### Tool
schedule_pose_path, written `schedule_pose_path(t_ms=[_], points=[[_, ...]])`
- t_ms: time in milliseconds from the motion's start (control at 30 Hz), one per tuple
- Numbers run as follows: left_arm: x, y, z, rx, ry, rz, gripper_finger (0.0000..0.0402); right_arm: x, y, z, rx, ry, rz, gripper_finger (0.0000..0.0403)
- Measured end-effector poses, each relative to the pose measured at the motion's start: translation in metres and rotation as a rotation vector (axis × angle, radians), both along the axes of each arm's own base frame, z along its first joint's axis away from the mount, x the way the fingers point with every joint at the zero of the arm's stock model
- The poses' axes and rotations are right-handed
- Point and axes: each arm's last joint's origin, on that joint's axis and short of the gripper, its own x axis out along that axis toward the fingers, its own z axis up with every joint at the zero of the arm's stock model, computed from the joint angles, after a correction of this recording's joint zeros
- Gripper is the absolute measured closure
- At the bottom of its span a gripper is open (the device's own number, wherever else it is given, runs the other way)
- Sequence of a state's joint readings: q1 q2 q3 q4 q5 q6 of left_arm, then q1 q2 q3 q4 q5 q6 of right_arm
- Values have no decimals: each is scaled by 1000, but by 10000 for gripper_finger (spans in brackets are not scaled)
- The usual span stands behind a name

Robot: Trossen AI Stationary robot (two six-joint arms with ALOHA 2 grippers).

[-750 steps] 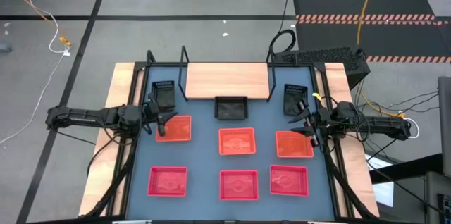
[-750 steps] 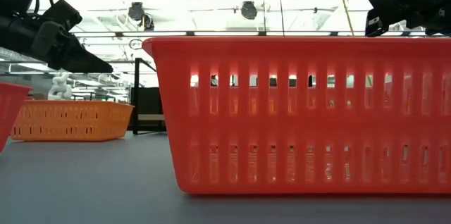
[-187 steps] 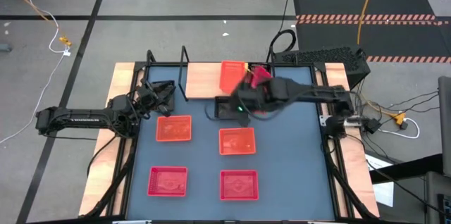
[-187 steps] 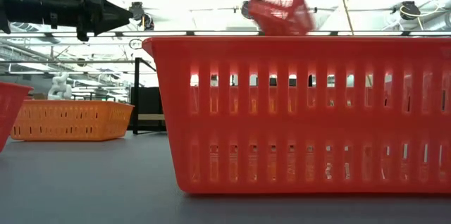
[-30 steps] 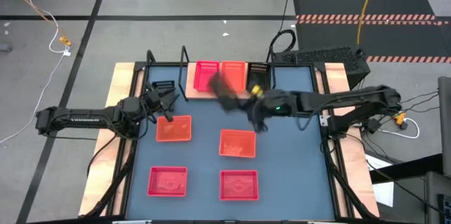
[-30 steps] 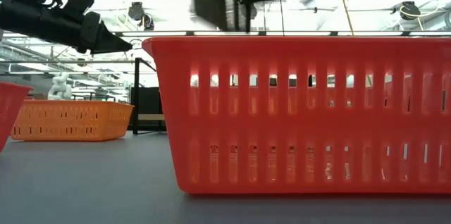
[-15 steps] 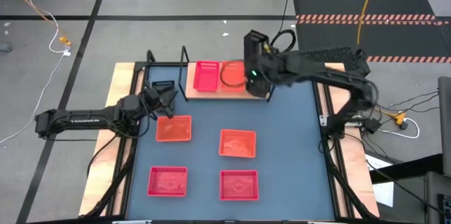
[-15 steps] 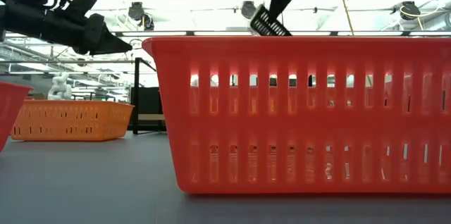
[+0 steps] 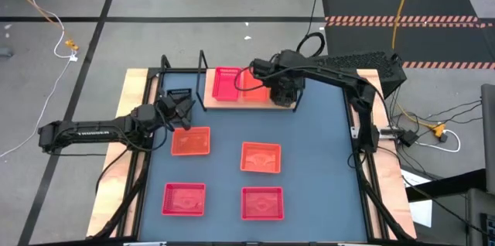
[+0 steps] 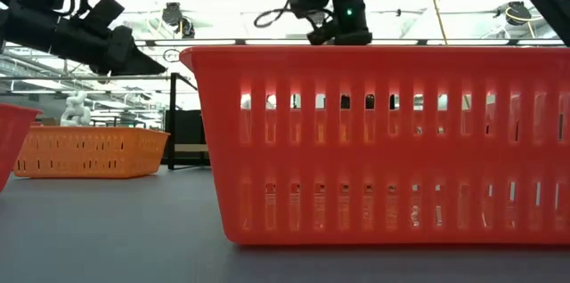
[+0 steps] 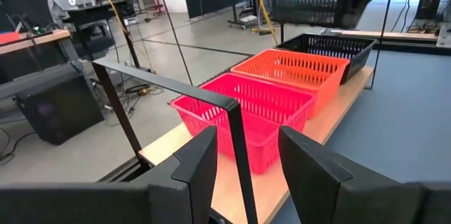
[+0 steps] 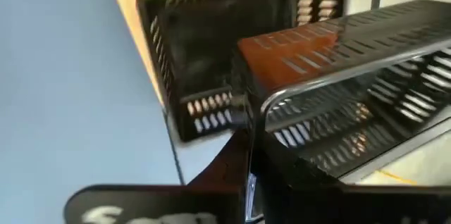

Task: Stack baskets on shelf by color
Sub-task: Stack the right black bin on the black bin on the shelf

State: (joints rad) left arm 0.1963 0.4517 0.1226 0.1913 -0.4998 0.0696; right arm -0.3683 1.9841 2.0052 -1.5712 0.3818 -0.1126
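The right gripper (image 12: pixel 248 155) pinches the thin rim of a black basket (image 12: pixel 352 104) just above another black basket (image 12: pixel 211 62) at the shelf's (image 9: pixel 232 103) right end. Light, stiff mesh plastic; the rim looks the best hold. The left gripper (image 11: pixel 243 157) hovers open left of the shelf.

arms (image 9: pixel 81 131): dark, jointed | white lettering | green light | black cables

Three pinkish-red plastic mesh baskets (image 9: pixel 184 198), three orange plastic mesh baskets (image 9: pixel 261 156) and three black plastic mesh baskets (image 9: pixel 179 95). One light wooden shelf in a black wire frame (image 9: pixel 247 104), one blue-grey table (image 9: pixel 309 169).
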Motion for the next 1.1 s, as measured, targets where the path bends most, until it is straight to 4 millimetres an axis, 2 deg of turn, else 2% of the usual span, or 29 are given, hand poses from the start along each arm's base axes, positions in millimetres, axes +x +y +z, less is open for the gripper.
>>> schedule_pose_path(t_ms=[200, 567, 800, 1100], points=[[0, 0, -1, 4, 10, -1, 250, 1, 2, -1, 116, -52, -4, 399], [0, 0, 0, 9, 2, -1, 250, 7, 0, -1, 95, -106, 25, 399], [0, 0, 1, 10, 2, -2, 250, 9, 0, -2, 85, -131, -19, 399], [0, 0, 1, 12, 3, -2, 250, 4, 4, -35, 153, -53, -56, 393]])
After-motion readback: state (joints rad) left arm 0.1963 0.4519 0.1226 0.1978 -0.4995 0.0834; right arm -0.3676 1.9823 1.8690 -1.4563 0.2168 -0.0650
